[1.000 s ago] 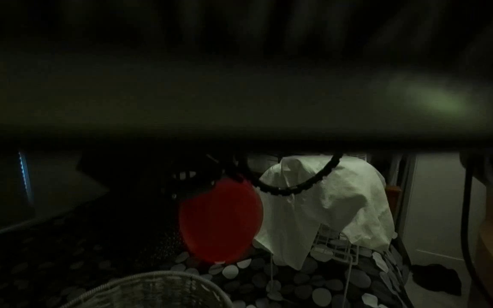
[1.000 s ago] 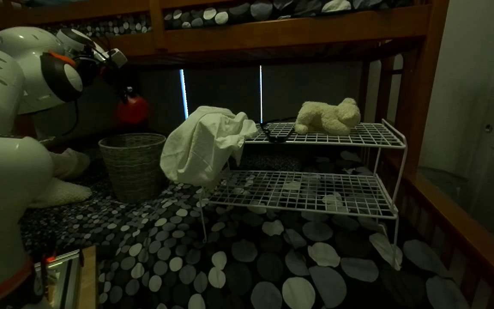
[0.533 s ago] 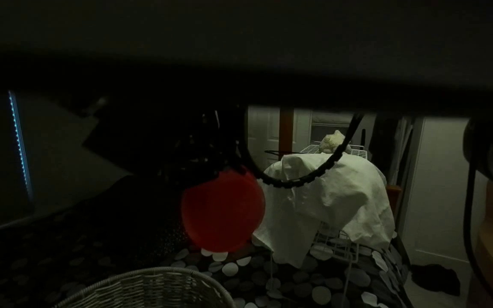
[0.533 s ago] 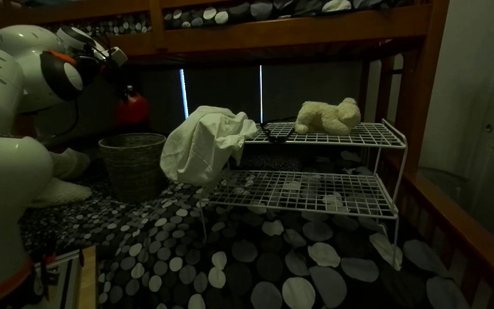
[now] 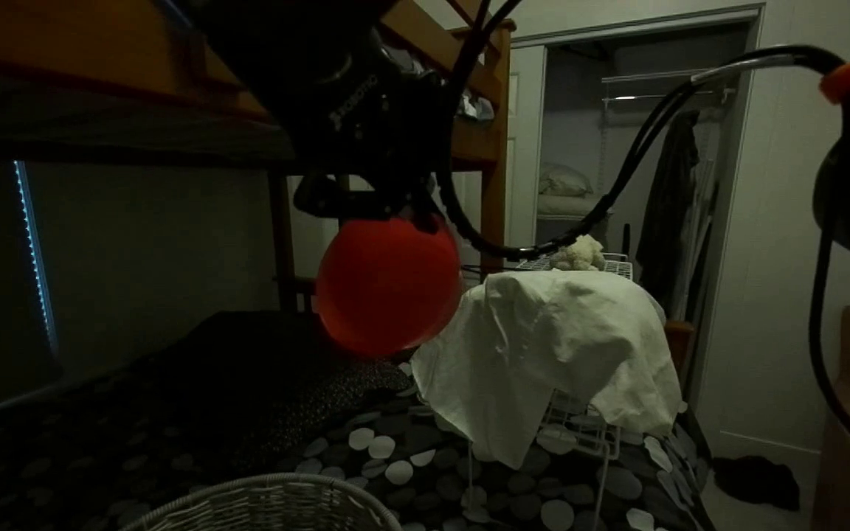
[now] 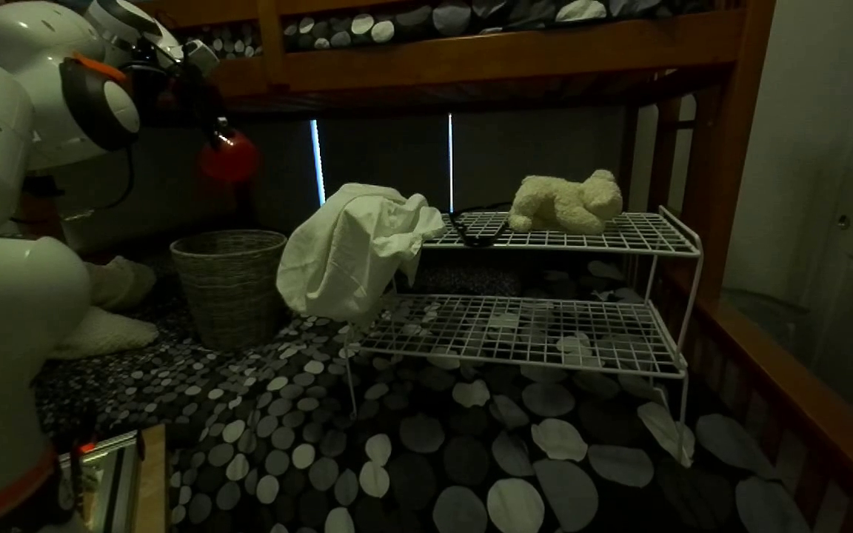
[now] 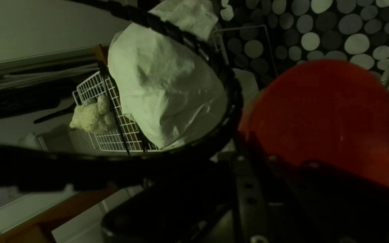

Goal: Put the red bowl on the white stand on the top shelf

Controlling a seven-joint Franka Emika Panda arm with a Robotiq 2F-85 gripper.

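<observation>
Although the light is poor, I can make out the red bowl [image 5: 389, 287] well enough to guess how it will handle. It looks like thin, smooth plastic: light, fairly stiff, unlikely to break if dropped, but slick enough to pivot or slide out of a loose pinch. The edge is the place to take hold, with 1 side of the jaws inside the wall and 1 outside, and that may be the grip here. The jaws appear clamped on the bowl's upper edge; the contact itself is lost in shadow, yet nothing else bears the bowl, so I judge it held.

The bowl hangs directly below the jaws, its top overlapped by them, tipped on edge rather than level. Which way its hollow faces, I cannot tell. Lower than the jaws sits a woven basket [image 6: 230, 296]. Out beyond them, well apart, is the white stand [image 6: 530, 333], with a white cloth [image 6: 356, 252] draped over the end nearest the jaws. Past that cloth, bare mesh of the top shelf [image 6: 645, 235] shows, along with a plush toy [image 6: 563, 203]. The bowl needs carrying over the cloth, I reckon, then levelling before release; set down tilted, it could roll.
</observation>
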